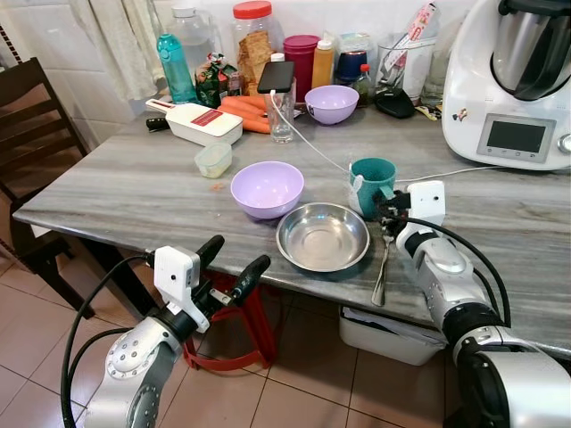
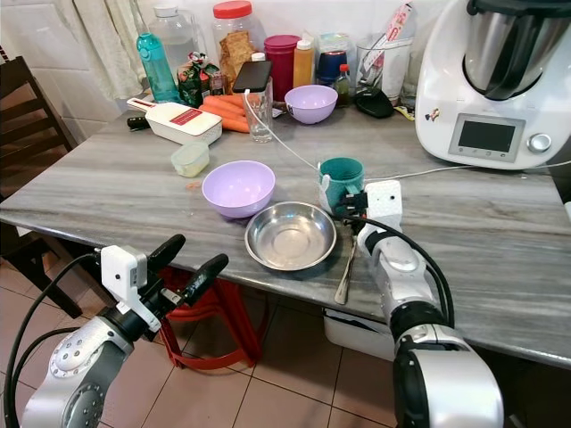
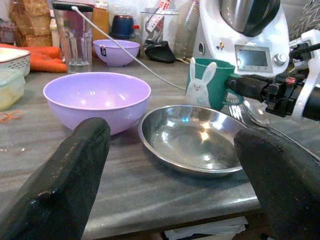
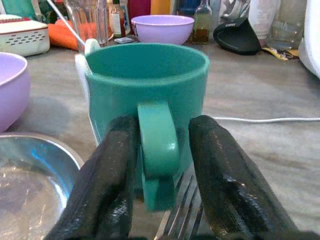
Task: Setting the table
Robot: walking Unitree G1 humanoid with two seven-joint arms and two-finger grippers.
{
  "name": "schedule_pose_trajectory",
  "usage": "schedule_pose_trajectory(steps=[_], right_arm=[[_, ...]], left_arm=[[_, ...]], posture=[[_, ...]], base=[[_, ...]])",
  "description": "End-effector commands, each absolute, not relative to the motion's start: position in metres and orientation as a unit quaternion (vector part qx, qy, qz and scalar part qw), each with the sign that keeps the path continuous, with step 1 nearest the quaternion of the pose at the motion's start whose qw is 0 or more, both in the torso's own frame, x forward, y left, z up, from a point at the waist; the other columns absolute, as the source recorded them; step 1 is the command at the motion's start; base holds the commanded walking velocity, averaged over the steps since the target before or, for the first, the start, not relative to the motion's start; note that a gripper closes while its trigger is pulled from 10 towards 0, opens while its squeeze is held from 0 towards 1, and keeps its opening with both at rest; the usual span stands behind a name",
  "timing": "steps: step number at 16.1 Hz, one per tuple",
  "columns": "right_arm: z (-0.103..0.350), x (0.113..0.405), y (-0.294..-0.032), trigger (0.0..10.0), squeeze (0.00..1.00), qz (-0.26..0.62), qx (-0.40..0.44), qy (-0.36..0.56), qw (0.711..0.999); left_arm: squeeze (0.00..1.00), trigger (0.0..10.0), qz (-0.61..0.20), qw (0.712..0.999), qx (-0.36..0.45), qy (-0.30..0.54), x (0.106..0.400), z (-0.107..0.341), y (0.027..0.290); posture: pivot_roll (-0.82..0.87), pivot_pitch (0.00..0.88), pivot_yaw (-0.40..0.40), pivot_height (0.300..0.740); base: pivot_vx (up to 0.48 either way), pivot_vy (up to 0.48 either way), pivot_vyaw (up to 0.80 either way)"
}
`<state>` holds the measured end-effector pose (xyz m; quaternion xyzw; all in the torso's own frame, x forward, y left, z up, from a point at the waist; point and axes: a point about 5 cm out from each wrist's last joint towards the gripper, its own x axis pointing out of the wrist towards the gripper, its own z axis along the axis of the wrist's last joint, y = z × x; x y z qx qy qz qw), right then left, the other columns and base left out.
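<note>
1. Grey wooden table (image 1: 134, 192) holds a steel plate (image 1: 323, 236), our landmark.
2. Green mug (image 1: 372, 183) stands just beside the plate, a fork (image 1: 382, 267) alongside.
3. Right gripper (image 4: 159, 150) is open around the mug's handle (fingers either side).
4. Left gripper (image 1: 230, 261) hovers off the table's edge, fingers spread.

We can read no words or numbers anywhere. The one sign we make out is a white rabbit figure on the green mug (image 3: 210, 82); labels on the jars and bottles behind are too small to read.
</note>
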<state>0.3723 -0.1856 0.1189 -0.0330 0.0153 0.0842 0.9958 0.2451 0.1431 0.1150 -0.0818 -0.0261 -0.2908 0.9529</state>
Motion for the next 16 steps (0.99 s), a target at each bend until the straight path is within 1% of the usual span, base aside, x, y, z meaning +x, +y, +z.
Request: schedule_pose_trajectory(steps=[1,2,7,9,12,14,15,16], right_arm=[[0.128,0.377,-0.183,10.0,1.0,0.086,-0.033,0.001,0.996],[0.128,0.377,-0.183,10.0,1.0,0.086,-0.033,0.001,0.996],[0.152,0.38,-0.178,10.0,1.0,0.084,-0.022,-0.074,0.994],[0.155,0.373,-0.178,10.0,1.0,0.064,-0.015,-0.108,0.992],[0.14,0.35,-0.176,10.0,1.0,0.039,-0.03,-0.127,0.991],[0.137,0.335,-0.18,10.0,1.0,0.007,-0.043,-0.136,0.99],[0.137,0.327,-0.185,10.0,1.0,-0.021,-0.036,-0.138,0.99],[0.14,0.32,-0.186,10.0,1.0,-0.029,-0.044,-0.144,0.988]], left_arm=[[0.0,10.0,-0.296,0.952,-0.076,-0.029,0.246,0.117,0.143],[0.0,10.0,-0.296,0.952,-0.076,-0.029,0.246,0.117,0.143],[0.0,10.0,-0.302,0.949,-0.081,-0.028,0.247,0.114,0.138],[0.0,10.0,-0.312,0.946,-0.085,-0.024,0.247,0.113,0.135],[0.0,10.0,-0.317,0.944,-0.087,-0.023,0.248,0.112,0.133],[0.0,10.0,-0.319,0.943,-0.087,-0.024,0.251,0.112,0.133],[0.0,10.0,-0.321,0.943,-0.086,-0.025,0.252,0.112,0.132],[0.0,10.0,-0.32,0.943,-0.086,-0.027,0.253,0.112,0.132]], posture=[[0.02,0.0,0.095,0.74],[0.02,0.0,0.095,0.74],[0.01,0.0,0.08,0.74],[-0.01,0.0,0.076,0.74],[-0.02,0.0,0.083,0.74],[-0.03,0.0,0.087,0.74],[-0.04,0.0,0.091,0.74],[-0.05,0.0,0.097,0.74]], base=[[0.0,0.0,0.0],[0.0,0.0,0.0],[0.0,0.0,0.0],[0.0,0.0,0.0],[0.0,0.0,0.0],[0.0,0.0,0.0],[0.0,0.0,0.0],[0.0,0.0,0.0]])
